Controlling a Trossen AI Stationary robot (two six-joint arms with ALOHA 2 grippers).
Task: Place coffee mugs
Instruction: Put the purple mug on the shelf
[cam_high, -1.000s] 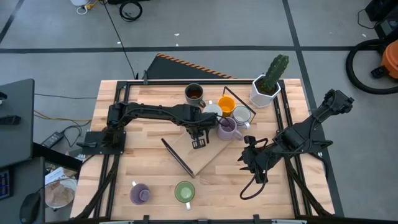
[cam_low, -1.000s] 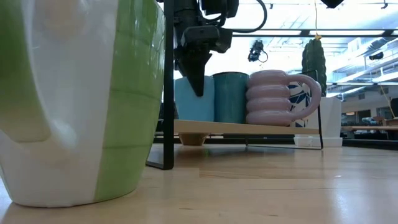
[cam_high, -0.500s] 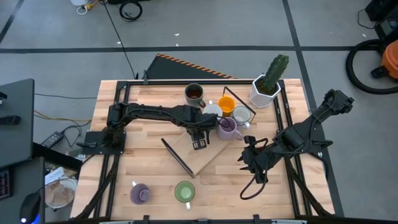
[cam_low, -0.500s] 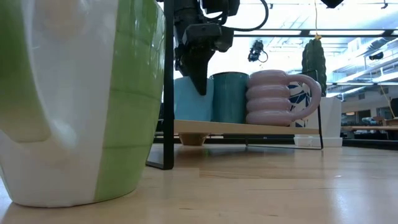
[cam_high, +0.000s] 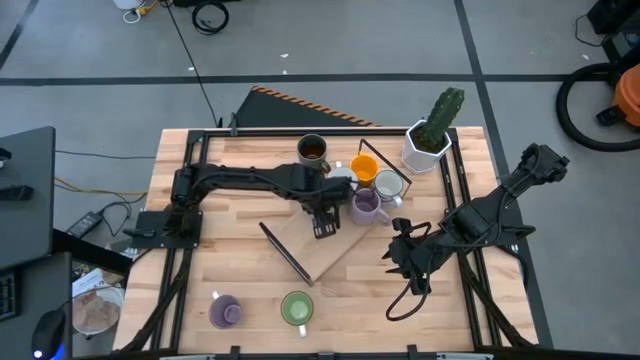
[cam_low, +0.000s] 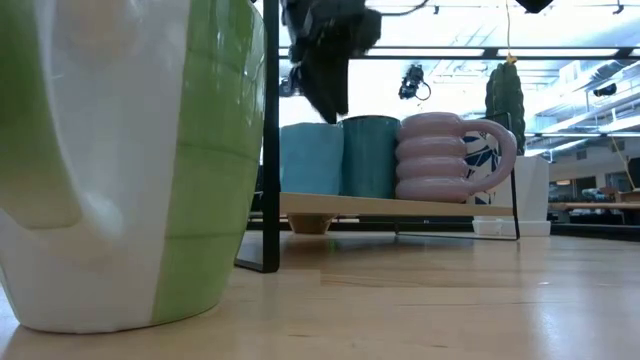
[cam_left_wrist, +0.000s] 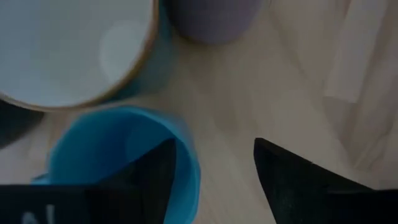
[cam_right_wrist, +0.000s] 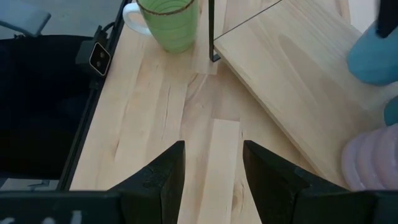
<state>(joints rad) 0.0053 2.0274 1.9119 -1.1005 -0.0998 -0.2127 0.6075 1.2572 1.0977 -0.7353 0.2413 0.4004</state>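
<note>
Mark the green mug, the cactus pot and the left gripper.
green mug (cam_high: 296, 309), high view, inside of the cup.
cactus pot (cam_high: 424, 152), high view, white side wall.
left gripper (cam_high: 325, 229), high view, between fingertips.

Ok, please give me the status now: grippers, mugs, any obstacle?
Left gripper open, empty, above the blue mug on the wooden board. Right gripper open, waiting over the table. Green mug not yet placed. Nothing in the way.

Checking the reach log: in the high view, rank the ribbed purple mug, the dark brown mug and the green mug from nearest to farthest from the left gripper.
1. Ribbed purple mug, just beside the left gripper, on the board.
2. Dark brown mug, toward the table's far edge.
3. Green mug, at the near edge.
</note>
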